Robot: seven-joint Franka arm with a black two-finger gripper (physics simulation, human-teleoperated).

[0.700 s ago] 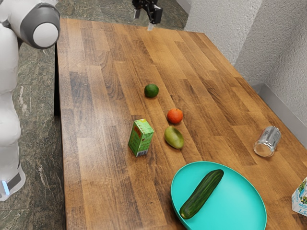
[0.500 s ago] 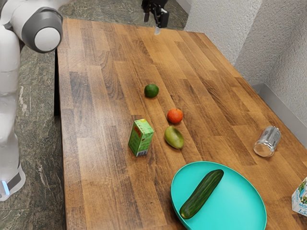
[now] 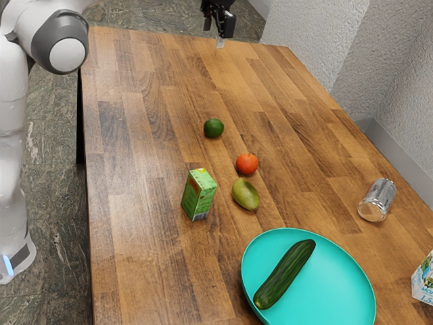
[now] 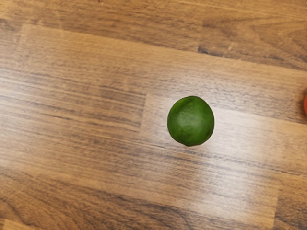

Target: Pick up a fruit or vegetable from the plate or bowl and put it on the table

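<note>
Right, first up, the wooden tabletop (image 3: pixel 149 257), with a turquoise plate (image 3: pixel 342 284) near the exterior view's lower edge. Lying right across that plate, a long dark cucumber (image 3: pixel 284 276), untouched. Up at the exterior view's top edge, the black gripper (image 3: pixel 213 34), raised above the tabletop, fingers well apart, nothing between them.

Over to the exterior view's right edge, a cut-off white carton (image 3: pixel 424 284): blue lettering, apparently "МОЛ", and "1.5" below. Then a green box (image 3: pixel 199 195), upright, with barcode-like stripes near its base, print too small to read. On to a silvery can (image 3: pixel 377 200), well apart from the box, with no legible writing.

Down to the small fruit on bare wood: a yellow-green mango (image 3: pixel 245 196) between box and plate, an orange (image 3: pixel 247 164) just beside it, and a lime (image 3: pixel 213 128) near the orange, seen whole from above in the wrist view.
</note>
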